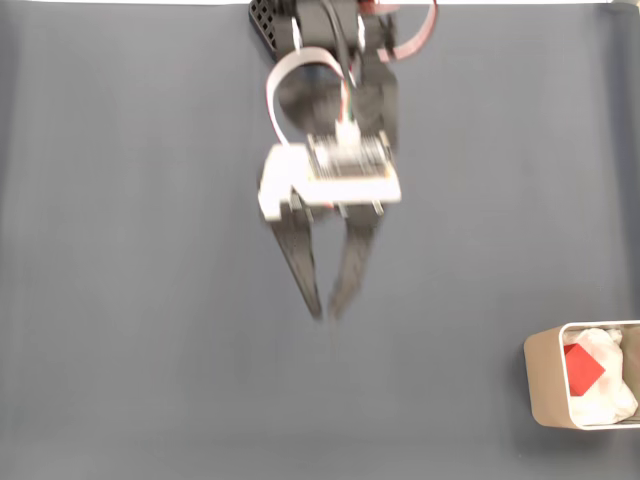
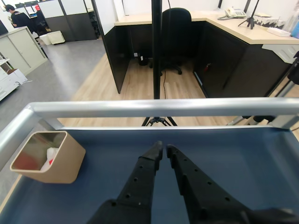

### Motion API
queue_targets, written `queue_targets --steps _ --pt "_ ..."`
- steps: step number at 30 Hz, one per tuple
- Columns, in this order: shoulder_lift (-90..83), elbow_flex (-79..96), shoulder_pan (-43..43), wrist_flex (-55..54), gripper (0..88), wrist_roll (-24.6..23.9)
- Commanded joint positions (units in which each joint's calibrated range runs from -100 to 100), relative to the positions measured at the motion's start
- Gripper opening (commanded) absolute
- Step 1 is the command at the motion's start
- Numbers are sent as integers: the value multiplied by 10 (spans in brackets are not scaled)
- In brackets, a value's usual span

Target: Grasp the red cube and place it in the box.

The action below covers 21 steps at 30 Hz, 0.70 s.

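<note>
Gripper (image 1: pixel 327 315) hangs over bare blue-grey table (image 1: pixel 130 300) near the middle of the fixed view, fingers pointing toward 6 o'clock, tips nearly together with only a thin slit between them, nothing held. The wrist view agrees: gripper (image 2: pixel 163 151) closed to a narrow gap over empty mat. Red cube (image 1: pixel 583 367) already sits inside the box (image 1: pixel 543 375), resting against white padding (image 1: pixel 607 385), down at the 4 o'clock corner of the fixed view, well apart from the fingers. In the wrist view the box (image 2: pixel 60 163) lies at about 9 o'clock from the fingertips, a sliver of red showing inside. Judgement: placing looks done; the arm has no cube left to fetch, and any further move would be a retreat away from the box.
</note>
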Motion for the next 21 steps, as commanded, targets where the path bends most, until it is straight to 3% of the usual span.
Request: queue_targets --steps 1,11,21 --pt "-182 163 8 -7 0 -5" --pt "-519 530 4 88 0 -14" --pt "-671 669 9 276 0 -25"
